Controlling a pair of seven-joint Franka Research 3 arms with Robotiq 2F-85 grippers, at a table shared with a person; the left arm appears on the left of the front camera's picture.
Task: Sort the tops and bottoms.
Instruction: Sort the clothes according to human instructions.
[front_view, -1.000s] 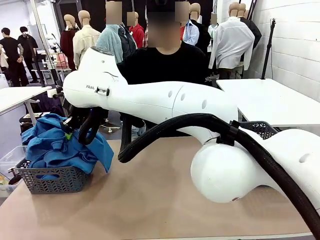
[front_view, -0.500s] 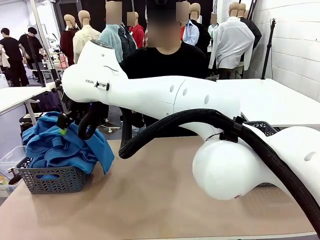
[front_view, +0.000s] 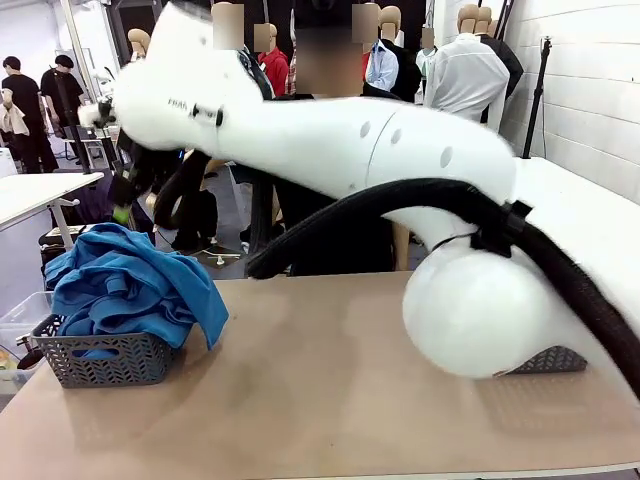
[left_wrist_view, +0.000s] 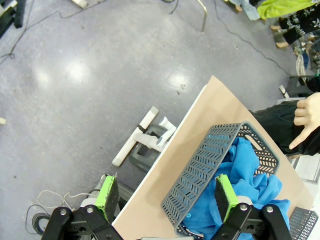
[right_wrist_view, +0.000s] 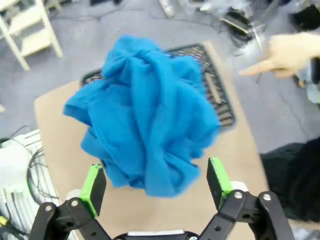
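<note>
Blue shirts (front_view: 125, 290) fill the basket (front_view: 100, 362); right fingers (right_wrist_view: 218, 182) spread open above.

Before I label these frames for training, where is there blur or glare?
Front view: the right arm is motion-smeared, the grey basket sharp. Right wrist view: the blue shirts and the person's hand look soft. Left wrist view: sharp, with light glare spots on the floor.

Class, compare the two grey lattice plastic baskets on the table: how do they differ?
Left basket is heaped with bright blue shirts spilling over its rim; right basket shows no cloth. Left basket stands in plain sight; right basket sits mostly hidden behind the white robot arm. Both are grey lattice.
</note>
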